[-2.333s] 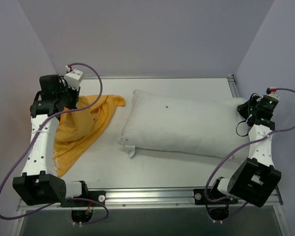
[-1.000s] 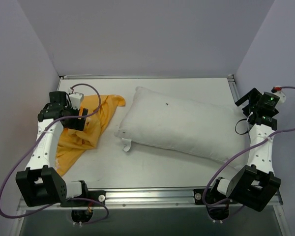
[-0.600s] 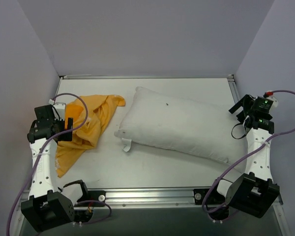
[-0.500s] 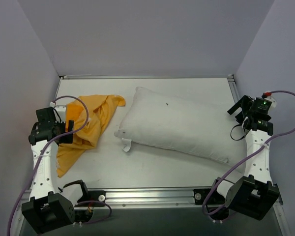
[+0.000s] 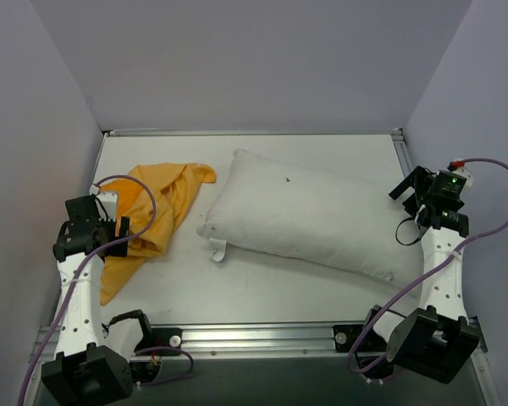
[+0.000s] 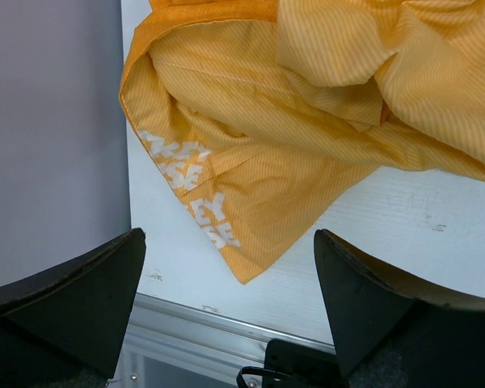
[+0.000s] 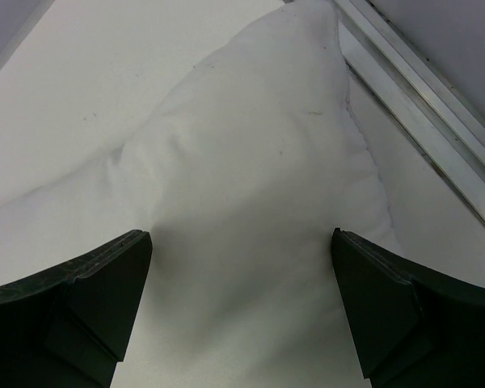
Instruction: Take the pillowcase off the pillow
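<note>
The orange-yellow pillowcase [image 5: 157,207] lies crumpled and flat on the table's left side, apart from the pillow. White letters show on its lower flap [image 6: 198,206] in the left wrist view. The plain white pillow [image 5: 309,216] lies bare and slanted across the middle. My left gripper [image 5: 108,233] hovers over the pillowcase's left edge, open with nothing between its fingers [image 6: 228,238]. My right gripper [image 5: 413,190] hangs above the pillow's right end [image 7: 250,162], also open and empty [image 7: 241,234].
A metal rail [image 5: 262,334] runs along the table's near edge, and another rail [image 7: 420,73] lines the right side beside the pillow. Grey walls close in the left [image 6: 48,121], back and right. Purple cables loop off both arms.
The left arm has drawn back from the pillowcase toward the near left corner. The right wrist has shifted slightly toward the near edge over the pillow's end. Pillowcase and pillow lie still.
</note>
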